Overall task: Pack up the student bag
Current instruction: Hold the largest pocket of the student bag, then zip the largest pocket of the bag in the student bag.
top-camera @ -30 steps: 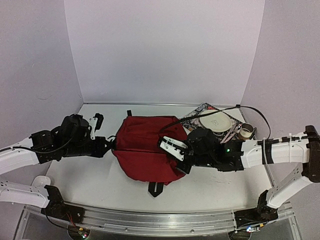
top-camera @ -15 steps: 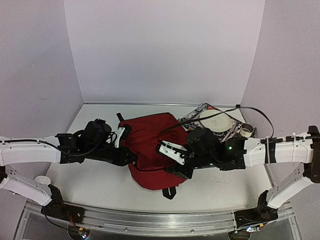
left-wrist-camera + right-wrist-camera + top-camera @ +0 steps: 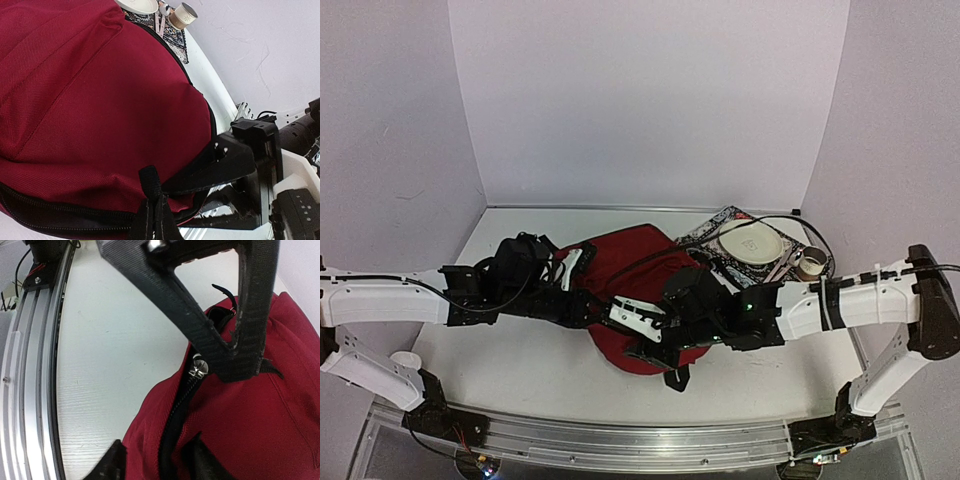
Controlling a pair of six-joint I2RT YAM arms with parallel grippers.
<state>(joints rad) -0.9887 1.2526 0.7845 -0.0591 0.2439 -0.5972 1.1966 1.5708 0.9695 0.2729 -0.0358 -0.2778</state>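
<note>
The student bag [image 3: 650, 262], a dark red backpack with black zippers, lies bunched in the middle of the table. My left gripper [image 3: 592, 306] sits at its near left edge. In the left wrist view the left gripper [image 3: 150, 217] is shut on a black fabric loop [image 3: 150, 182] beside the bag's [image 3: 100, 100] zipper. My right gripper [image 3: 642, 332] is at the bag's near edge, close to the left one. Its open jaws [image 3: 157, 461] straddle the black zipper line [image 3: 175, 415] and a fold of red fabric [image 3: 260, 430]. A silver zipper pull [image 3: 200, 365] lies just ahead.
A white plate [image 3: 752, 243] rests on a patterned cloth mat at the back right, with a small tan and white cup beside it. The aluminium rail [image 3: 640, 440] runs along the near table edge. Purple walls close in the back and both sides.
My left arm has swung right, dragging the bag's left side and bunching it toward the centre. The right gripper opened, let go, and shifted left along the bag's near edge.
</note>
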